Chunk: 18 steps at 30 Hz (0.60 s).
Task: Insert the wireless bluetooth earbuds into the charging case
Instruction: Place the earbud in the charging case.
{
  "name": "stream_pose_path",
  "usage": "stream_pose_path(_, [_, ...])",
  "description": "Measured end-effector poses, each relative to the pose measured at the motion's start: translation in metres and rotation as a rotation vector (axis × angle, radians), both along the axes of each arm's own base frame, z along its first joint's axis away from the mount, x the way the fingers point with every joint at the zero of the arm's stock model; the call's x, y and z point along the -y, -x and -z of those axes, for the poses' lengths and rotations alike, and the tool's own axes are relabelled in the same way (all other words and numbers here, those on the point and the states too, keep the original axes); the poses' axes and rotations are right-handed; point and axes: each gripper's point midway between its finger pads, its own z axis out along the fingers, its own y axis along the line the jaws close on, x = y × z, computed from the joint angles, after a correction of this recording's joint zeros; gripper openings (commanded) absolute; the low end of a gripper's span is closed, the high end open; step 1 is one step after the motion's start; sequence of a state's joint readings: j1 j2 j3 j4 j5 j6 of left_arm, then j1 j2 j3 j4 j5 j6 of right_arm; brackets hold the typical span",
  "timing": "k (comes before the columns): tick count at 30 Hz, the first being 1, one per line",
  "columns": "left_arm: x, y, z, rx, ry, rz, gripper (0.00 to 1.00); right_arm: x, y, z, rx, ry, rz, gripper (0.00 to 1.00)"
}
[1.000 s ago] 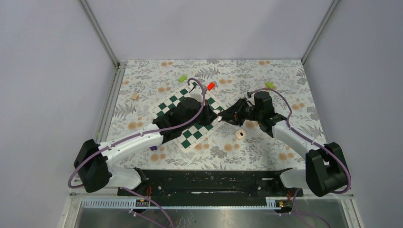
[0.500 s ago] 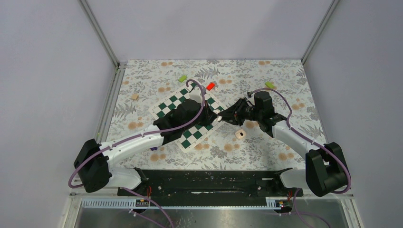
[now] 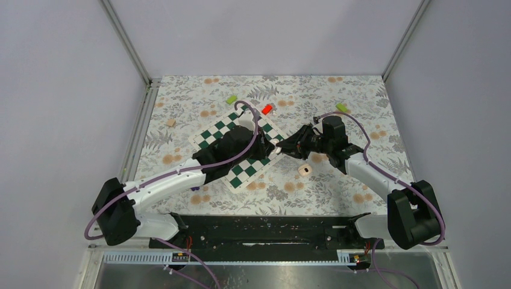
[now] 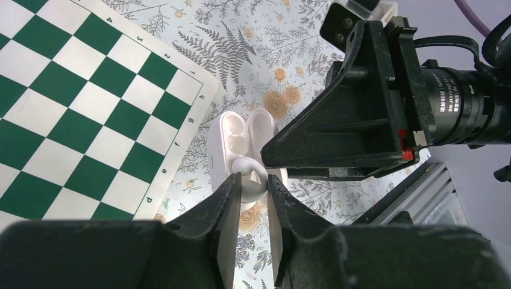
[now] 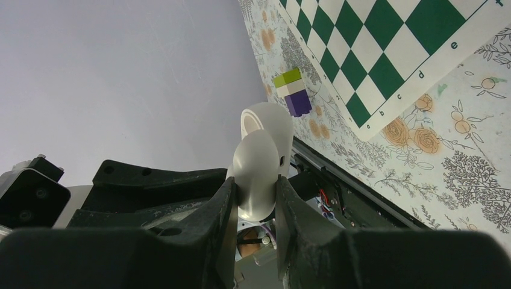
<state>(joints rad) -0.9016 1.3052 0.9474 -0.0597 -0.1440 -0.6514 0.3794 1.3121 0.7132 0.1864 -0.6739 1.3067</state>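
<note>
The charging case [image 4: 241, 135] is white, with its lid open, and shows two earbud sockets. My right gripper [image 5: 256, 186] is shut on the case [image 5: 262, 162] and holds it above the table, just off the chessboard's right corner. One white earbud [image 4: 250, 177] sits between the fingertips of my left gripper [image 4: 253, 180], its head against the near socket of the case. The jaws stand narrow, with both fingers at the earbud's sides. In the top view the two grippers meet at the case [image 3: 279, 150]. No other earbud is in view.
A green-and-white chessboard [image 3: 238, 147] lies under the left arm. A small beige round piece with a dark hollow [image 3: 304, 170] lies on the floral cloth near the right arm. Red [image 3: 267, 109], green [image 3: 231, 99] [image 3: 341, 107], tan [image 3: 171, 122] and purple [image 3: 194, 188] blocks are scattered around.
The left arm has shifted slightly at its elbow and shoulder. The right arm and the case have stayed where they were.
</note>
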Motion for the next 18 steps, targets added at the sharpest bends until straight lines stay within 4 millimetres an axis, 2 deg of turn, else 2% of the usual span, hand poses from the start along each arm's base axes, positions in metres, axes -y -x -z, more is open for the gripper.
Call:
stream_pose_path(12, [-0.011,0.002,-0.016,0.038,0.001,-0.016,0.24,0.0,-0.001,-0.001,0.006,-0.003,0.0,0.0])
stream_pose_path(15, [-0.012,0.002,-0.016,0.039,-0.003,-0.016,0.29,0.0,-0.001,-0.001,0.006,-0.003,0.0,0.0])
stream_pose_path(18, [-0.013,0.003,-0.014,0.036,-0.01,-0.014,0.3,0.0,-0.001,-0.001,0.007,-0.004,0.0,0.0])
